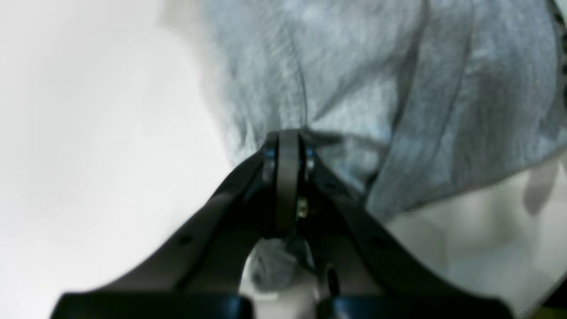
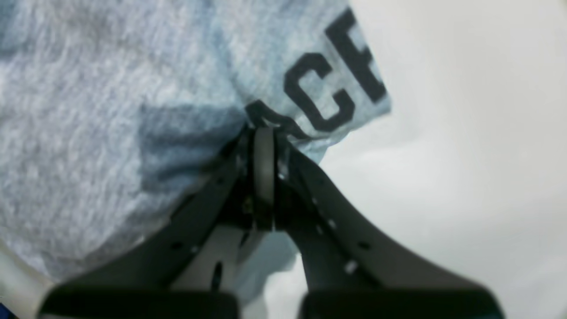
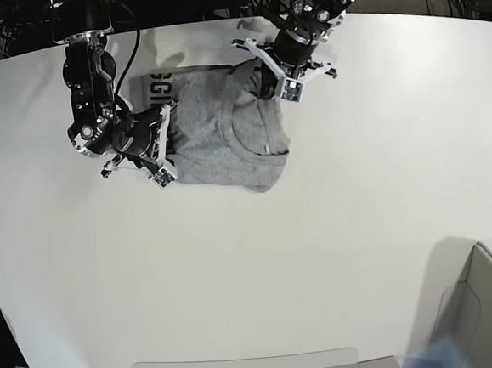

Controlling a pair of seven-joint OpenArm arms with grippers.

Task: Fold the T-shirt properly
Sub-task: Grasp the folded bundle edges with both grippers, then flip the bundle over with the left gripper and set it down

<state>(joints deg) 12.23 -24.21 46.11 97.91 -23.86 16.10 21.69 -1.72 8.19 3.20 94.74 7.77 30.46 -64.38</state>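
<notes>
The white table (image 3: 337,253) spreads wide under me, and a pale grey box (image 3: 487,318) sits at its near corner, well apart from my work. The heather-grey T-shirt (image 3: 217,144) hangs bunched above the far side of the table between my two arms, plain grey mostly up, with a strip of black block lettering (image 3: 160,88) showing along its far edge beside my right arm. A curved seam, the neckline or a hem, shows near the middle of the shirt.

My left gripper (image 1: 288,137) has its jaws pressed together on a pinch of the T-shirt (image 1: 376,88); folds of grey cloth radiate from the tips, and a scrap of fabric shows behind them between the fingers. In the base view this gripper (image 3: 274,84) sits at the shirt's far corner.

My right gripper (image 2: 264,130) is likewise closed tight on the T-shirt (image 2: 88,110), biting the fabric right at the printed letters (image 2: 336,84), near a corner of the cloth. From the base view this gripper (image 3: 164,143) is at the shirt's edge.
</notes>
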